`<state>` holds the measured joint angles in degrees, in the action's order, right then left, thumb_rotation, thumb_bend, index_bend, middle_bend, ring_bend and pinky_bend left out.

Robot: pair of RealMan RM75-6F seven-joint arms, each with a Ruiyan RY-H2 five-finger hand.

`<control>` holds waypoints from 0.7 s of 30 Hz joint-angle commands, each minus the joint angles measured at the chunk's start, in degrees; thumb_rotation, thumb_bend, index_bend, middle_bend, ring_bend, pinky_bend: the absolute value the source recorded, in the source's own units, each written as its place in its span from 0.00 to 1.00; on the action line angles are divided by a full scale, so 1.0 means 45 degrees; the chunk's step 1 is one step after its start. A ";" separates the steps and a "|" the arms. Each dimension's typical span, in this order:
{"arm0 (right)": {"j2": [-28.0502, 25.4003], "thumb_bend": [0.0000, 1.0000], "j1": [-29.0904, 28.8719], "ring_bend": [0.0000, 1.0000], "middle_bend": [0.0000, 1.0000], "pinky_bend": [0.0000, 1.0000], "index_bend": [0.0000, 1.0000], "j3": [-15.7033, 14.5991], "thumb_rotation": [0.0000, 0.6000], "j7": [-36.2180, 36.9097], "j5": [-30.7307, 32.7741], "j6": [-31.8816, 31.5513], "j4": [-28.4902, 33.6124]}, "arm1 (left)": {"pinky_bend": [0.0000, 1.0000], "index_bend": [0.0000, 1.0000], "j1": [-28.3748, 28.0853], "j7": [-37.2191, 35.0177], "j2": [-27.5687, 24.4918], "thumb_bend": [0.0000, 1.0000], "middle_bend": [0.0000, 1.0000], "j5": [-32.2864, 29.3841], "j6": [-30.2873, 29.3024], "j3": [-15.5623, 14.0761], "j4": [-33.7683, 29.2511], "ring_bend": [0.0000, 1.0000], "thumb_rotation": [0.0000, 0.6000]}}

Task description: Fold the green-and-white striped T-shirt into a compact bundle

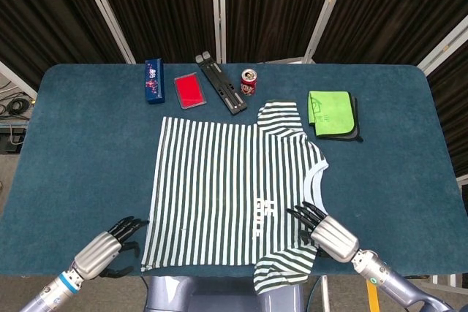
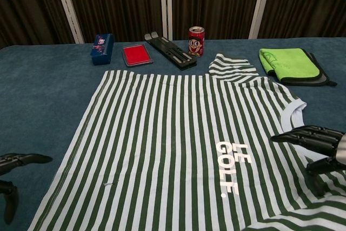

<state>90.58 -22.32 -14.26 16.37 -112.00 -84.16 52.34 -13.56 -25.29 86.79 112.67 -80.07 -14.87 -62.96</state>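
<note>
Near table front edge: striped T-shirt [image 1: 234, 188] flat, unfolded; left hand [image 1: 102, 248], right hand [image 1: 325, 233] fingers spread, empty; folding all ahead.

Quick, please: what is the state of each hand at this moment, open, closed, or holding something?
Left hand: open, holding nothing, beside the T-shirt hem.
Right hand: open, fingers spread over the T-shirt, gripping nothing.
</note>
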 commanded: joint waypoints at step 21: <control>0.0016 0.43 -0.0019 0.00 0.02 0.00 0.76 -0.0035 1.00 -0.0040 0.0037 -0.0198 0.0027 | 0.00 0.49 -0.0441 0.0249 0.0765 0.28 0.00 -0.0336 0.0556 -0.0571 0.0379 0.00 1.00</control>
<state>90.65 -22.40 -14.41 16.19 -111.83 -85.05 52.46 -15.48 -24.26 90.13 111.21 -77.62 -17.41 -61.34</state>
